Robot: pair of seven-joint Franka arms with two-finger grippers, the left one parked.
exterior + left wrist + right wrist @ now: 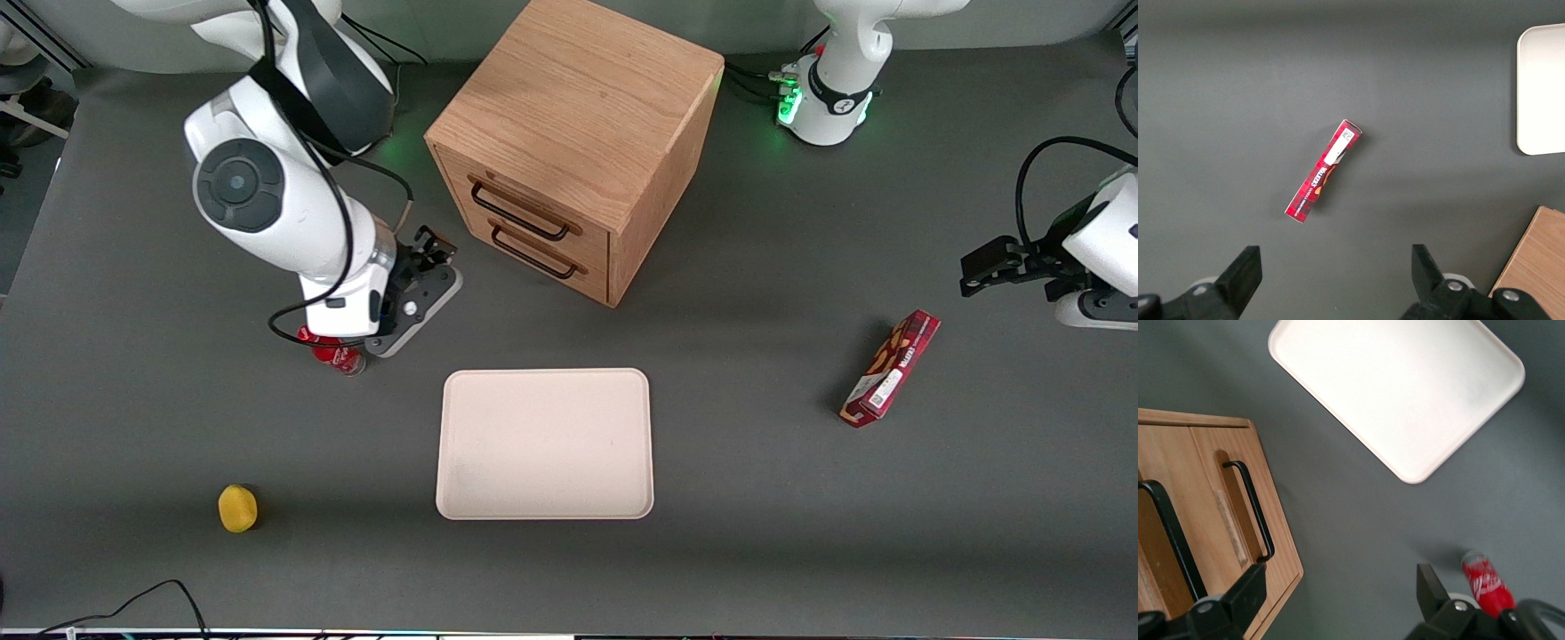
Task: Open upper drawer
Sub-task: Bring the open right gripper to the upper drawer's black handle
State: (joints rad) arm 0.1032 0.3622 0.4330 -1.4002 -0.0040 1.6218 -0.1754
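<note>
The wooden cabinet stands at the back middle of the table with both drawers shut. The upper drawer carries a thin black bar handle; the bottommost drawer sits under it. My right gripper hangs in front of the drawers, toward the working arm's end, apart from both handles. In the right wrist view the gripper is open with only grey table between its fingers. That view shows the upper drawer's handle and the lower handle.
A red soda can lies on its side under the working arm's wrist. A cream tray lies nearer the front camera than the cabinet. A yellow fruit lies near the table's front edge. A red box rests toward the parked arm's end.
</note>
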